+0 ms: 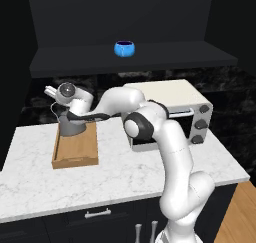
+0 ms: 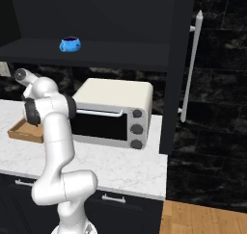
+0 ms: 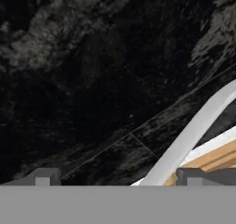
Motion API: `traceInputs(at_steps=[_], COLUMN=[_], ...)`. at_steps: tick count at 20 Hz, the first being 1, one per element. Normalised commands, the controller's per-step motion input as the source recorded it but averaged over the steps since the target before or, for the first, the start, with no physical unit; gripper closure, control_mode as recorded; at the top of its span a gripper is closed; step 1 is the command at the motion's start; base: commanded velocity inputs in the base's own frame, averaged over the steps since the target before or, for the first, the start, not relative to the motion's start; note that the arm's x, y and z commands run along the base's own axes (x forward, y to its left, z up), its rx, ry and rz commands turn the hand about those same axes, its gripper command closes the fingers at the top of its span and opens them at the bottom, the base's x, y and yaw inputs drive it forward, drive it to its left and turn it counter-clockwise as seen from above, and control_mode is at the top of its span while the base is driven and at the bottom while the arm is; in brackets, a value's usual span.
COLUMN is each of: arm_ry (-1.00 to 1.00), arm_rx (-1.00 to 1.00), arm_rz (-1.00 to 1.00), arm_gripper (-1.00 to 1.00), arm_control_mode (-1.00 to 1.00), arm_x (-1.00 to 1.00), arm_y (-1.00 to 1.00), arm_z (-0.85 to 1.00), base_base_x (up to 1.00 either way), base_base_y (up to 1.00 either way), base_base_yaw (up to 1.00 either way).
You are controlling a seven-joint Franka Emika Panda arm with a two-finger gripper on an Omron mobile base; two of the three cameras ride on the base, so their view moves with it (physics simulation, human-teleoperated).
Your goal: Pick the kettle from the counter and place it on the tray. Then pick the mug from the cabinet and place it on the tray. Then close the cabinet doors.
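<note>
The dark-grey kettle (image 1: 71,127) stands on the far end of the wooden tray (image 1: 75,152), which lies on the white counter (image 1: 125,172). My gripper (image 1: 54,100) hovers just above the kettle's top, open and holding nothing. In the hand view the gripper (image 3: 118,177) faces the dark backsplash. A pale arched bar (image 3: 193,131), seemingly the kettle's handle, runs between the finger tips (image 3: 44,177), close to the right one. The blue mug (image 1: 124,48) sits on the shelf of the open cabinet (image 1: 135,59). The mug (image 2: 70,44) and a corner of the tray (image 2: 19,131) also show from the right.
A white toaster oven (image 1: 170,109) stands on the counter right of the tray, under the shelf. One black cabinet door (image 2: 178,59) stands swung open at the right, its long silver handle (image 2: 190,64) facing out. Dark drawers with silver handles (image 1: 97,213) run below the counter.
</note>
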Motion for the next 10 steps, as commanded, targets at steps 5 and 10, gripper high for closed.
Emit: traceInputs(at_steps=[5,10], arm_ry=[-0.04,0.03], arm_rx=[0.02,0.03], arm_rz=[-0.03,-0.07], arm_gripper=[-1.00,-1.00], arm_control_mode=[-1.00,-1.00], arm_x=[-0.32,-0.25], arm_y=[-0.05,-0.10], arm_z=[-0.03,0.00], base_base_x=[0.00,0.00], base_base_y=[0.00,0.00], base_base_yaw=[0.00,0.00])
